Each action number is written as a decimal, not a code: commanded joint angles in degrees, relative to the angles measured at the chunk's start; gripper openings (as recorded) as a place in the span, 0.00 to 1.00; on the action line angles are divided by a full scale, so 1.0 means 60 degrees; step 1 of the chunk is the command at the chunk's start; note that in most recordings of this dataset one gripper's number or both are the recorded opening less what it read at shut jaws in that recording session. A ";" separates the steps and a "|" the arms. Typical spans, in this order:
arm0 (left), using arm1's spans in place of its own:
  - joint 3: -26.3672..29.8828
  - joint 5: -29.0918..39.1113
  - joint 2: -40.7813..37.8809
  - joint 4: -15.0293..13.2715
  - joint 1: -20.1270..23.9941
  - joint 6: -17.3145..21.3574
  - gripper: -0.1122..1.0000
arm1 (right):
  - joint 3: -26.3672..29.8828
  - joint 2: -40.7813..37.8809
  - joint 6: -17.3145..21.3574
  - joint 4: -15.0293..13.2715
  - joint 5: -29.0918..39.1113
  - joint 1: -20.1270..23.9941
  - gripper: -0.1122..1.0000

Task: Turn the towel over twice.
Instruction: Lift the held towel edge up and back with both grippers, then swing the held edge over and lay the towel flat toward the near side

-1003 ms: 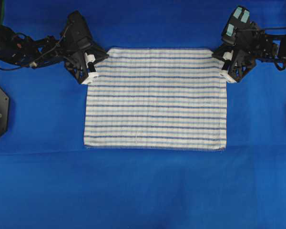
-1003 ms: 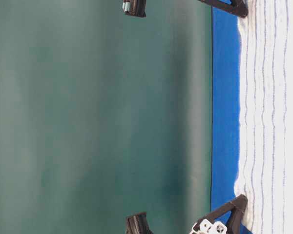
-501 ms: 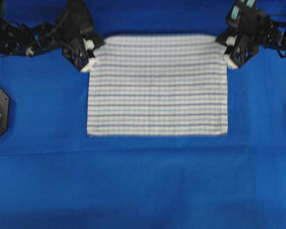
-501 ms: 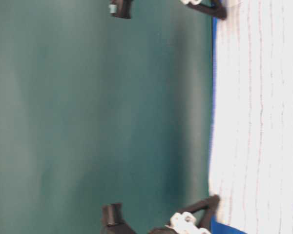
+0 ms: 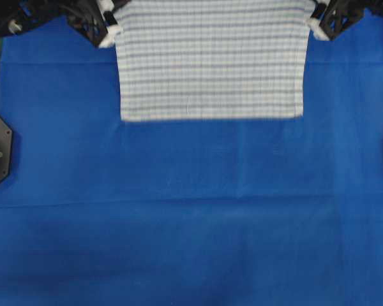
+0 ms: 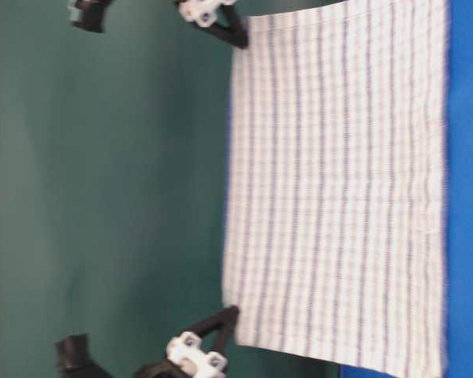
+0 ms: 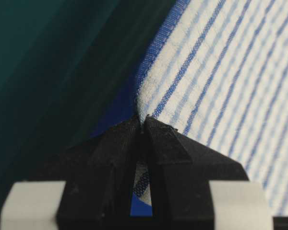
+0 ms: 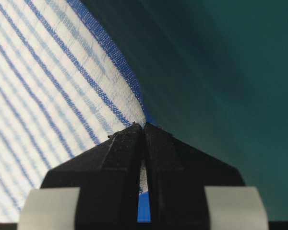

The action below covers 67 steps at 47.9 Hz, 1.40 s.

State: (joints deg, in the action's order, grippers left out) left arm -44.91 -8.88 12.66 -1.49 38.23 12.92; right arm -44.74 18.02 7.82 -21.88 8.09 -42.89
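While raised — both claws (towel pinched)

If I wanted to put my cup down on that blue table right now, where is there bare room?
Nearly all the blue tablecloth is bare, from the towel's hanging lower edge across to the near side. The crowded part is the far edge: there the left gripper and right gripper each pinch a towel corner in shut jaws, the cloth stretched between them.

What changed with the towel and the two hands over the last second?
Both hands, left hand and right hand, carried the towel up off the blue tablecloth and toward the overhead view's top edge; it now hangs between them. Unchanged: each hand stays pinched shut on its own towel corner.
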 commanded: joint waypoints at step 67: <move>-0.0850 0.3018 0.2271 0.0044 -0.3911 -0.0308 0.13 | -0.0908 0.3032 0.2139 0.0366 0.3882 0.5640 0.12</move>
State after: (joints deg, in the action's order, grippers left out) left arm -49.75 8.35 26.63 -1.23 17.40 11.51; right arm -49.48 36.21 18.54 -19.69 31.46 -12.39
